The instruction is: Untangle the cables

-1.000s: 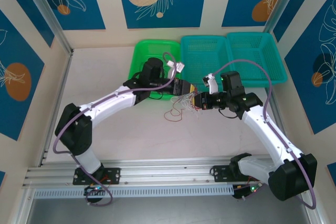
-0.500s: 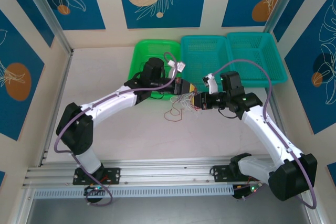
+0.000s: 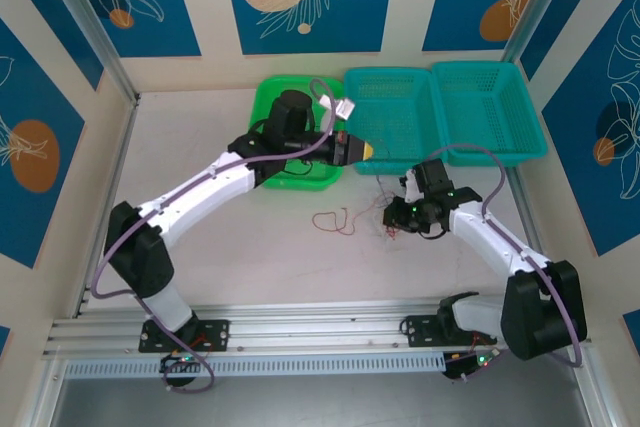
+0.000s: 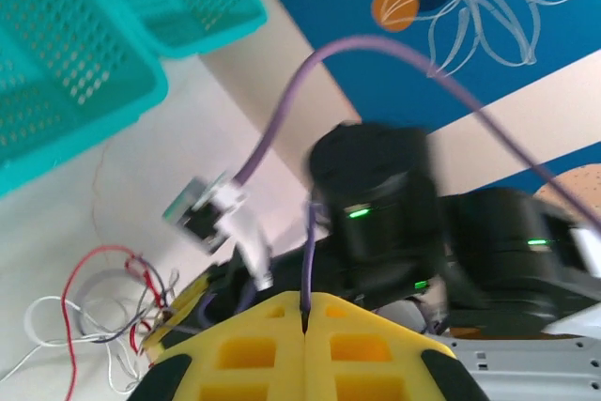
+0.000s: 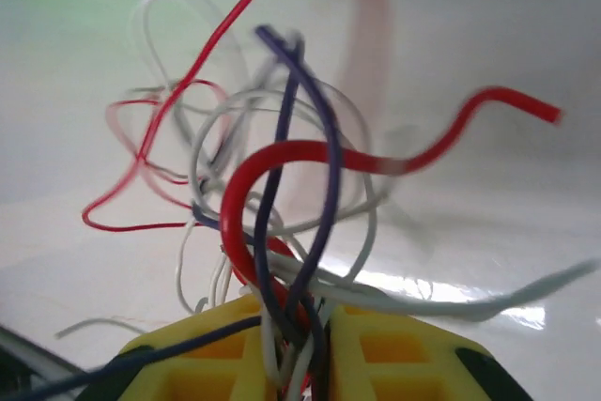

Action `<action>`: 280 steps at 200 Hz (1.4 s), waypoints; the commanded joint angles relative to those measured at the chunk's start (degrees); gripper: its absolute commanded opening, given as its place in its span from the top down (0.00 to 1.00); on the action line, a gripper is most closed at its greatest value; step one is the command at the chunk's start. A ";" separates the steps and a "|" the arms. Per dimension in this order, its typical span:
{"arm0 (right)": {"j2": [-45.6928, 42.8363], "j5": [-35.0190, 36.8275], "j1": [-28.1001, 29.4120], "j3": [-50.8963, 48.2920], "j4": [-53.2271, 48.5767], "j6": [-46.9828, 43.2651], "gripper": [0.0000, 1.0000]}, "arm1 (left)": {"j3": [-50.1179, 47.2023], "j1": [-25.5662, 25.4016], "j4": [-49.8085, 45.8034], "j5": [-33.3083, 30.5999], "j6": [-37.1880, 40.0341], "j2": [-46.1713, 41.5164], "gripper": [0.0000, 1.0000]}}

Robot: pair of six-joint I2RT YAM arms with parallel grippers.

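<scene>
Untangling the cables (image 5: 282, 149), both arms.
My left gripper (image 4: 305, 312) pinches one dark cable (image 4: 307, 260); at five o'clock, my right gripper (image 5: 299, 326) straddles them, grip unclear.

Bright, even light with soft shadows. In the right wrist view the cables (image 5: 282, 150) blur at upper right. Glare streaks the bench (image 5: 498, 251) at lower right.

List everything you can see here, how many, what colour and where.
cables: several, red, whitish and dark, tangled mid-table
dark cable: one, pinched in the left jaws
green basket: one, far edge of table
teal baskets: two, right of the green one
table: one, pale, under everything
left arm: one, white and black, left jaws shut
right arm: one, white and black, right jaws opening among the cables
</scene>
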 commanded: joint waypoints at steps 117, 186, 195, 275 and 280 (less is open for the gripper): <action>3.37 2.03 -9.66 -6.19 -3.43 7.32 0.89 | 44.18 6.00 -24.78 -12.15 18.46 -2.34 1.00; 7.20 4.67 -14.06 -5.51 -6.81 11.78 0.79 | 71.39 10.76 -40.56 -35.09 24.00 2.99 1.00; 6.32 3.58 -14.17 -5.76 -6.12 11.34 0.80 | 72.35 10.95 -41.30 -33.88 24.52 3.31 1.00; -18.85 -1.05 -8.36 -3.75 -2.24 -1.68 0.98 | 72.38 5.71 -58.04 -4.42 41.66 14.13 0.73; -20.15 -0.47 -7.58 -3.32 -2.13 -2.84 0.98 | 72.38 5.30 -58.59 -2.64 43.32 14.82 0.70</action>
